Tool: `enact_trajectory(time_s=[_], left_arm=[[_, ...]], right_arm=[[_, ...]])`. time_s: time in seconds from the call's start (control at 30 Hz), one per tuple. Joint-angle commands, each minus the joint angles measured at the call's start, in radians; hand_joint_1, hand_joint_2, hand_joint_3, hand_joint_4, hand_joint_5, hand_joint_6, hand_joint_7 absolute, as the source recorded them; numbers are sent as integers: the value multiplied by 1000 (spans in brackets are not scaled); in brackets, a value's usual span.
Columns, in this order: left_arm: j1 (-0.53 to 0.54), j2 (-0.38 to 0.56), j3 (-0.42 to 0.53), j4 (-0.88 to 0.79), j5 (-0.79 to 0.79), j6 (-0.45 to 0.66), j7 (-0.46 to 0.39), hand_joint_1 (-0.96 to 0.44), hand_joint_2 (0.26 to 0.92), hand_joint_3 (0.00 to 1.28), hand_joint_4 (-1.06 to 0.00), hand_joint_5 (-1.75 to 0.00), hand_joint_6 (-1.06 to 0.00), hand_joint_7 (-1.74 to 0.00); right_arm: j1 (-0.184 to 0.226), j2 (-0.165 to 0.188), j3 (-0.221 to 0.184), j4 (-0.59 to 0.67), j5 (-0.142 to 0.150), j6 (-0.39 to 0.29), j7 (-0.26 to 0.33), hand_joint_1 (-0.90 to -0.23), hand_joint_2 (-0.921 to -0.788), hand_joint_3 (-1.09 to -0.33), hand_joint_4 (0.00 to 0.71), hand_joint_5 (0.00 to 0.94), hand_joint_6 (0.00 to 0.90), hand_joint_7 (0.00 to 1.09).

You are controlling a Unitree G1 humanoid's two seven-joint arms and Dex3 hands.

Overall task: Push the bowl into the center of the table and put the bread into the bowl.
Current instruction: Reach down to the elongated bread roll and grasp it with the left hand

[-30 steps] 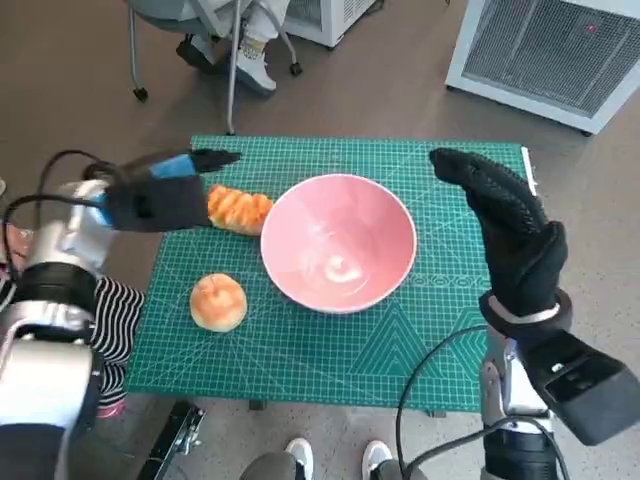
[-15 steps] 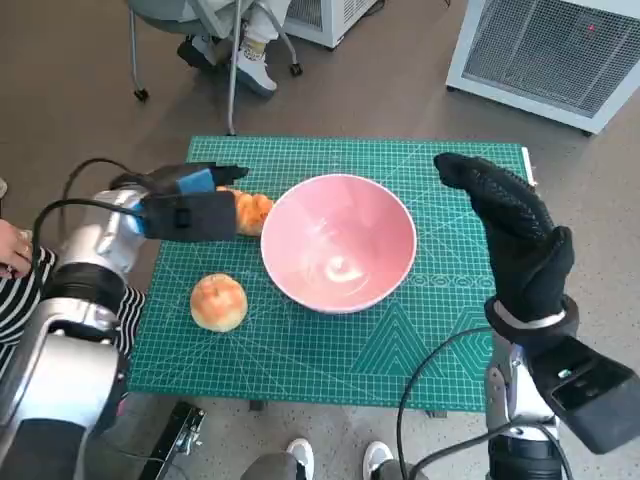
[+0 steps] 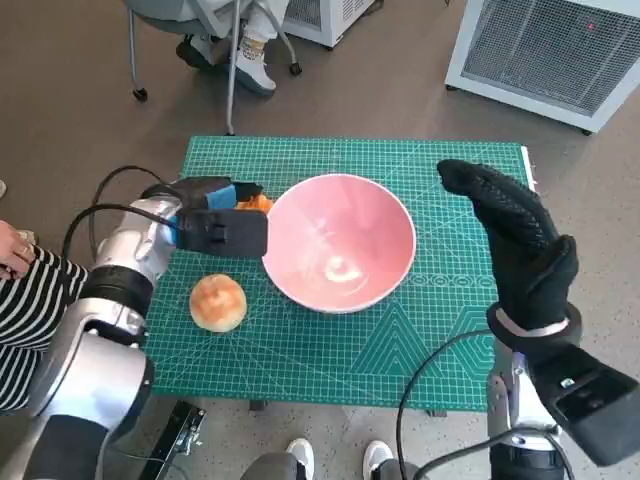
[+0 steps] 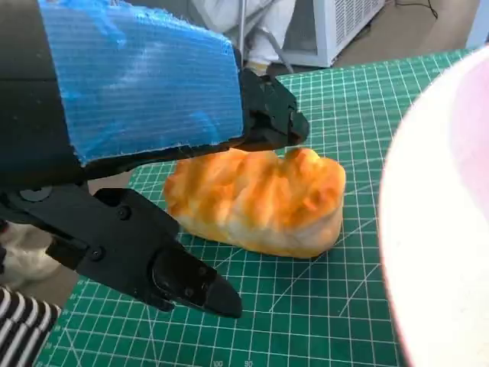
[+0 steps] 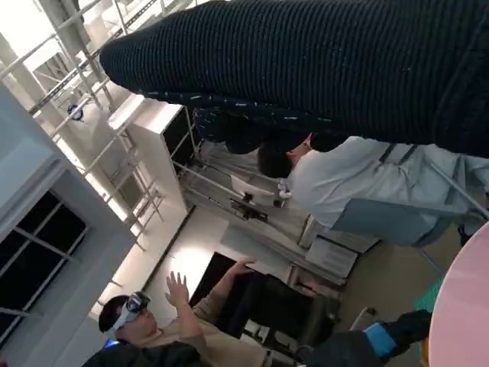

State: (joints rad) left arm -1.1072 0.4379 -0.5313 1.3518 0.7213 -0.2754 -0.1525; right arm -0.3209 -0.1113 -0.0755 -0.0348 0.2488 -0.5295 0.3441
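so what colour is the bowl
Pink, the bowl shows best in the head view.

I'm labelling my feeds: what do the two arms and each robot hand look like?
Left robot hand: black, with blue tape across its back, on a silvery forearm trailing a black cable. Right robot hand: black knitted glove, with a pale band at the wrist.

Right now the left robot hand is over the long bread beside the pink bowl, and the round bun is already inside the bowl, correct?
Not quite. The round bun lies on the green mat, outside the pink bowl, as the head view shows. The left robot hand is indeed over the long bread beside the bowl.
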Motion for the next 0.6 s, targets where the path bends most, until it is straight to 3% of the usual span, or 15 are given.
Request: enact_trajectory(time_s=[0.03,0.13,0.23,0.3,0.43,0.6], left_arm=[[18,-14,-32,10,37,12,65,-116,831,9,-442,-31,-563,-58],[23,-16,-62,12,69,12,110,-77,861,9,-645,-66,-696,-80],[27,-16,-85,14,91,8,140,-26,901,94,-635,-859,-581,-856],[29,-15,-94,17,100,7,153,-11,913,112,-622,-1088,-571,-1069],[30,-13,-103,19,106,5,168,-4,919,111,-604,-1201,-602,-1160],[28,-3,-106,21,111,5,194,-1,920,92,-615,-1214,-639,-1162]], right_arm=[[39,-3,-3,-13,-3,20,-12,-707,-921,-691,142,0,116,336],[44,0,-4,-17,-2,21,-17,-709,-921,-691,138,0,114,339],[47,2,-4,-21,-2,23,-22,-709,-921,-690,137,0,112,342],[50,4,-3,-23,-2,23,-25,-709,-921,-690,137,0,111,344],[54,7,-2,-27,-6,24,-34,-709,-921,-690,136,0,109,347],[57,10,2,-31,-10,25,-43,-709,-921,-690,136,0,107,352]])
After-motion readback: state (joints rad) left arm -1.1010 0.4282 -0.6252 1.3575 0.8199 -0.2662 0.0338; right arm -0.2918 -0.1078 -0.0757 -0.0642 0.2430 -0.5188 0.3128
